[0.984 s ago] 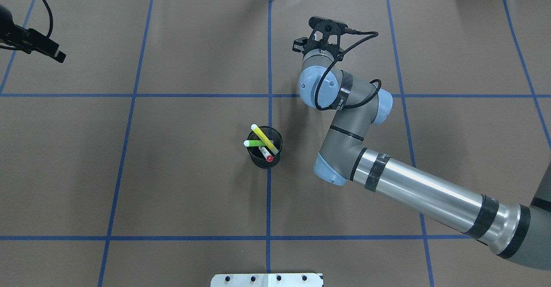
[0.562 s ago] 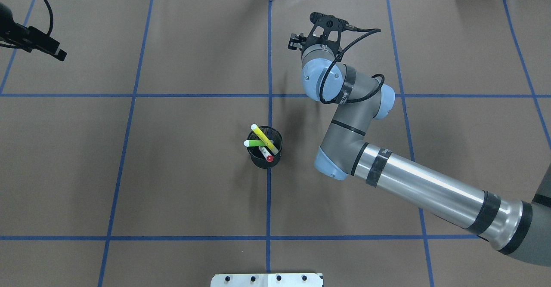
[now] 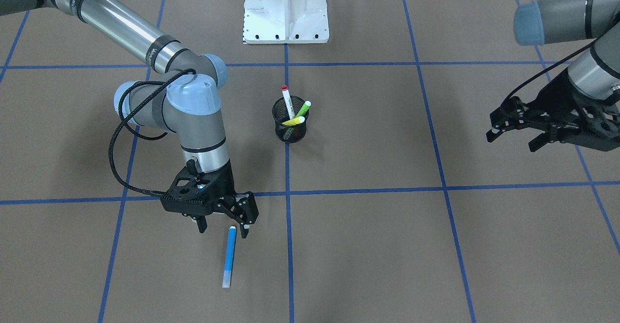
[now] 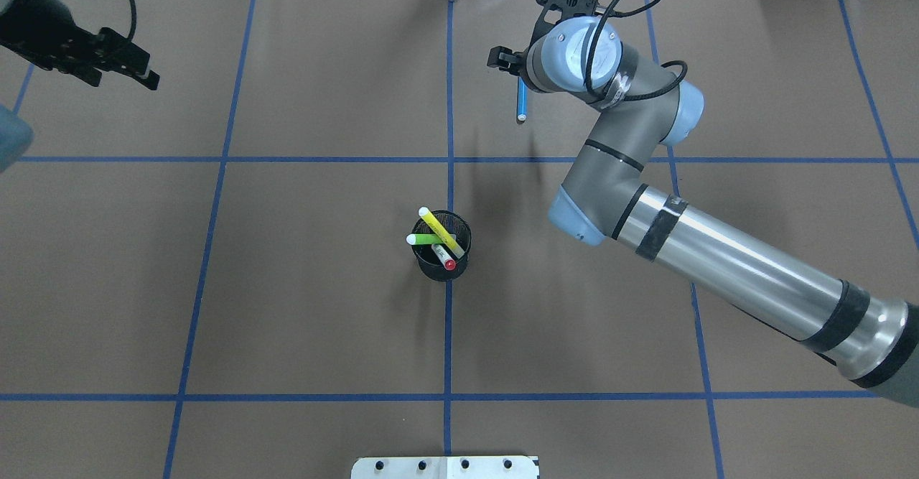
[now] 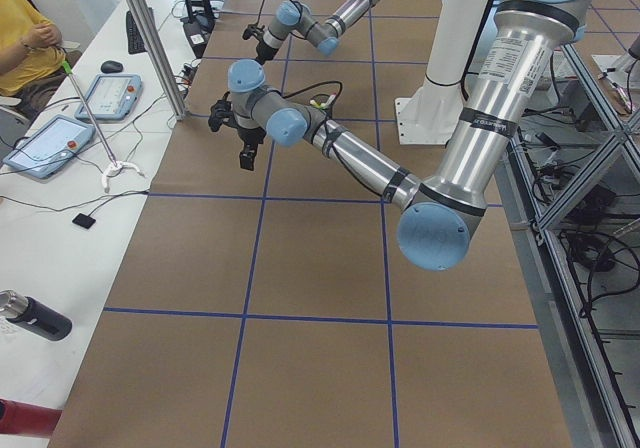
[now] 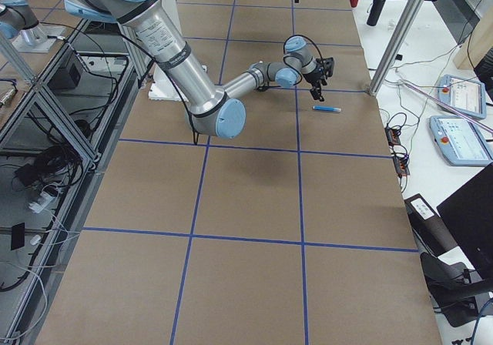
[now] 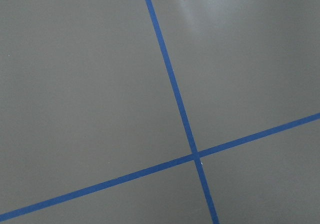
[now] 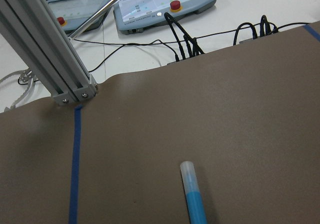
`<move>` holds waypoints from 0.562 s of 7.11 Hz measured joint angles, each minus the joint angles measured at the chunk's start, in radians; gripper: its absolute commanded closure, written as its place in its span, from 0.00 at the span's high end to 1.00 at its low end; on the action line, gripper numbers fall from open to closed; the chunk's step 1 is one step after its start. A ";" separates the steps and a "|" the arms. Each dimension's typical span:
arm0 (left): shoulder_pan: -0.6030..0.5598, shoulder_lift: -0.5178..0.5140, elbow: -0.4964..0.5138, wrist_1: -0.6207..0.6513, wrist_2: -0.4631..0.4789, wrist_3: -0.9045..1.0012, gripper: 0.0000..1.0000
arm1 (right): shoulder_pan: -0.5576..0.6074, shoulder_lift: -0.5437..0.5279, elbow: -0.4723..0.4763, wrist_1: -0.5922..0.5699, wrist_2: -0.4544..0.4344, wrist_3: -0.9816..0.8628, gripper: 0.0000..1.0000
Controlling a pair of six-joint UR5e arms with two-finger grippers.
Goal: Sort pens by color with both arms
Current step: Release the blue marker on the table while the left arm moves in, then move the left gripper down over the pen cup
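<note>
In the overhead view the blue pen lies flat on the far side of the table. Its long axis runs 12 to 6 o'clock, white tip toward 12. The right gripper hangs just above it, spread wide and empty. The cup holding the yellow pen, green pen and red-capped pen sits at its 7 o'clock. The left gripper, also wide and empty, is well farther off, so the right arm looks better placed.
</note>
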 measured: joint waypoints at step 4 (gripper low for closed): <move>0.244 -0.174 0.001 0.006 0.060 -0.435 1.00 | 0.133 -0.086 0.164 -0.287 0.354 -0.243 0.99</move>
